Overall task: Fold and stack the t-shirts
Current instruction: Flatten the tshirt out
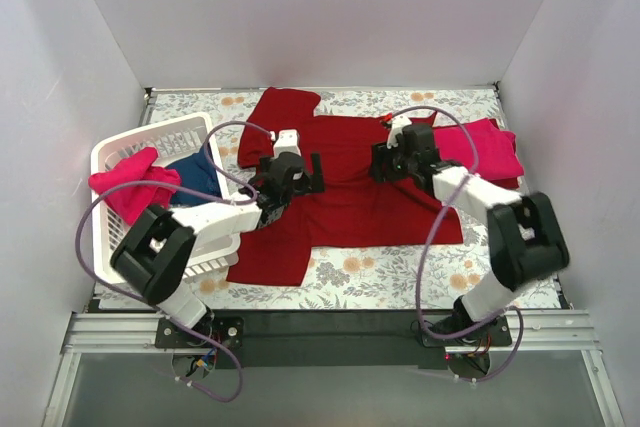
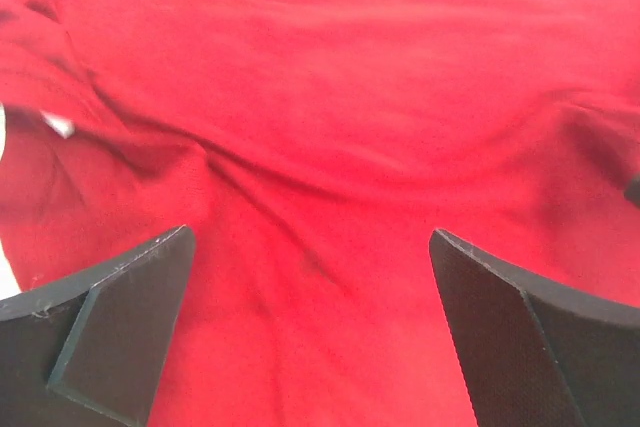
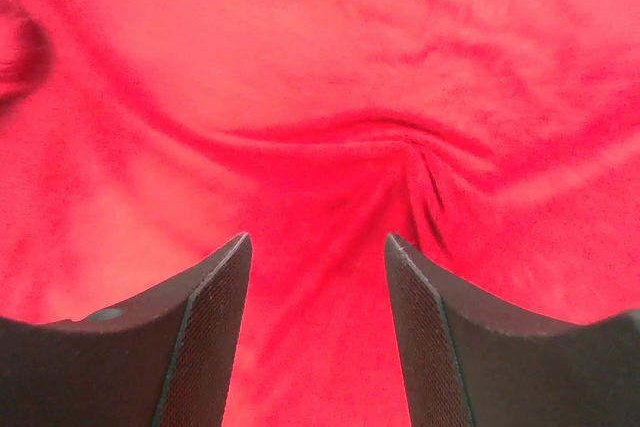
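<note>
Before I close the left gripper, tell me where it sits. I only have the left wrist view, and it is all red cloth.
Observer: The left gripper is over the left half of the dark red t-shirt, which lies spread out between both arms.
Operator: Report the right arm.
Observer: The right gripper is open over the same shirt's right half, with a wrinkle of cloth just ahead of its fingers.
Operator: Name what is off to my left.
Observer: A white basket holding a navy t-shirt, with a pinkish-red t-shirt in its left part.
</note>
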`<action>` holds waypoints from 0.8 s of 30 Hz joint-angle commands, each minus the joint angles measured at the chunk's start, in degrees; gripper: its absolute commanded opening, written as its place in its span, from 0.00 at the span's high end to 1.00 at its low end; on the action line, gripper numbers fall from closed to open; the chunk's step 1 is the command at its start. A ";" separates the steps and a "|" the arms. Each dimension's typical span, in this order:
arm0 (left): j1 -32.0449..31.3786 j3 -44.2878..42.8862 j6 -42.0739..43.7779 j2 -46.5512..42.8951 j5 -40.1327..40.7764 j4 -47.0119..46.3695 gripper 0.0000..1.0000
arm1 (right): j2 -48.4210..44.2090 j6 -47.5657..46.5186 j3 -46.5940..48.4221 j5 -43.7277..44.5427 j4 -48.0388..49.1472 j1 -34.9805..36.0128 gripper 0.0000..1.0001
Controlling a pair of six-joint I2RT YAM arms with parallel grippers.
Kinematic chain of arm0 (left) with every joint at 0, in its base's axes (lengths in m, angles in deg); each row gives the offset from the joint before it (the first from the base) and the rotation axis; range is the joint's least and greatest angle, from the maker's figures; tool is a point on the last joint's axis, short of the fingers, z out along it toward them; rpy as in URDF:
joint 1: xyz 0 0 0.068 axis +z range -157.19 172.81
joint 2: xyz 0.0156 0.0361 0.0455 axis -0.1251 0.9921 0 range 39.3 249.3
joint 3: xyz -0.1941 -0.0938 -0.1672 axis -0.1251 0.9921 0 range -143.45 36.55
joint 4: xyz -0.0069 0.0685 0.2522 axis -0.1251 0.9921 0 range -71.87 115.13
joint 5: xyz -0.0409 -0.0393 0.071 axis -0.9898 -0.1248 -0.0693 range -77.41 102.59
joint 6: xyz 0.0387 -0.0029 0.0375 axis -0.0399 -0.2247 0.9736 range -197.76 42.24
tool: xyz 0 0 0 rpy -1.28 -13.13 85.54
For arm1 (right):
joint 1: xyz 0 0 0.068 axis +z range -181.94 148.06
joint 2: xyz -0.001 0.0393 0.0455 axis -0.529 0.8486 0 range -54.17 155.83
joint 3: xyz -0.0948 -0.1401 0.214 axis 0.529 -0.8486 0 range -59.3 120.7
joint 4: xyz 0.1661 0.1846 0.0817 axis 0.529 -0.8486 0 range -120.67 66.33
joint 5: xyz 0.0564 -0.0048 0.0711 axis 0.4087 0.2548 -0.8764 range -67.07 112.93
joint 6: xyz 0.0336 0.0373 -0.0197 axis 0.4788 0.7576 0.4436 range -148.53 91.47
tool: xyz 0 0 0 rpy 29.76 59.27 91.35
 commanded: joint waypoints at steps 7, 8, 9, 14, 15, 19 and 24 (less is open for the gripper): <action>-10.03 10.76 -18.73 -17.10 13.57 23.94 0.02 | -23.80 -0.09 -15.76 0.95 -0.06 -0.12 0.48; -10.03 12.08 -20.40 -18.16 13.74 23.94 0.02 | -23.81 -0.35 -16.21 0.78 -0.06 -0.12 0.48; -10.03 13.92 -21.02 -18.87 14.27 24.03 0.02 | -23.98 -0.62 -16.47 0.61 -0.06 -0.12 0.48; -10.03 15.08 -30.06 -21.76 15.33 34.72 0.02 | -24.68 -0.53 -18.06 -1.94 0.29 -0.12 0.48; -10.03 15.86 -31.91 -22.56 15.07 35.53 0.02 | -24.86 -0.53 -18.41 -1.94 0.46 -0.12 0.48; -10.03 17.19 -39.20 -28.87 16.20 45.26 0.02 | -26.27 -0.09 -19.46 -3.08 1.43 -0.20 0.48; -10.03 19.91 -42.74 -35.13 14.02 48.72 0.02 | -27.32 0.35 -20.25 -3.96 1.69 -0.12 0.48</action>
